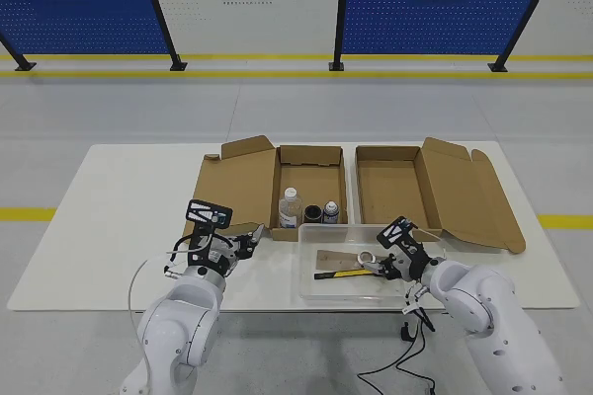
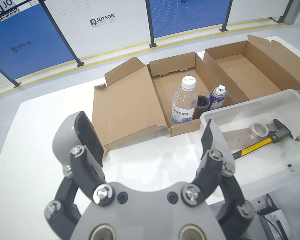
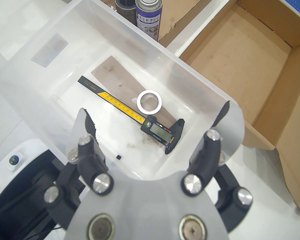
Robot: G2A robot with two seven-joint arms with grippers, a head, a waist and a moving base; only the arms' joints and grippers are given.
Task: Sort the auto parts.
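Observation:
A clear plastic bin [image 1: 306, 281] [image 3: 65, 26] near the table's front edge holds a digital caliper [image 1: 341, 274] [image 3: 130, 111], a metal ring [image 1: 366, 259] [image 3: 139, 104] and a brown sheet [image 3: 115, 76]. My right gripper [image 1: 376, 259] [image 3: 155, 109] hangs open above the bin's right end, over the ring and the caliper's display, holding nothing. My left gripper [image 1: 249, 237] [image 2: 145, 121] is open and empty over the table just left of the bin. The left cardboard box [image 1: 311, 158] [image 2: 170, 63] holds a clear bottle [image 1: 290, 207] [image 2: 183, 101], a black cylinder [image 1: 313, 212] [image 2: 201, 104] and a spray can [image 1: 330, 211] [image 3: 148, 16].
The right cardboard box [image 1: 385, 188] [image 3: 240, 51] lies open with a bare floor. Both boxes' lids are folded out. A small black bit [image 3: 118, 157] lies on the bin's floor. Cables hang off the table's front edge at the right.

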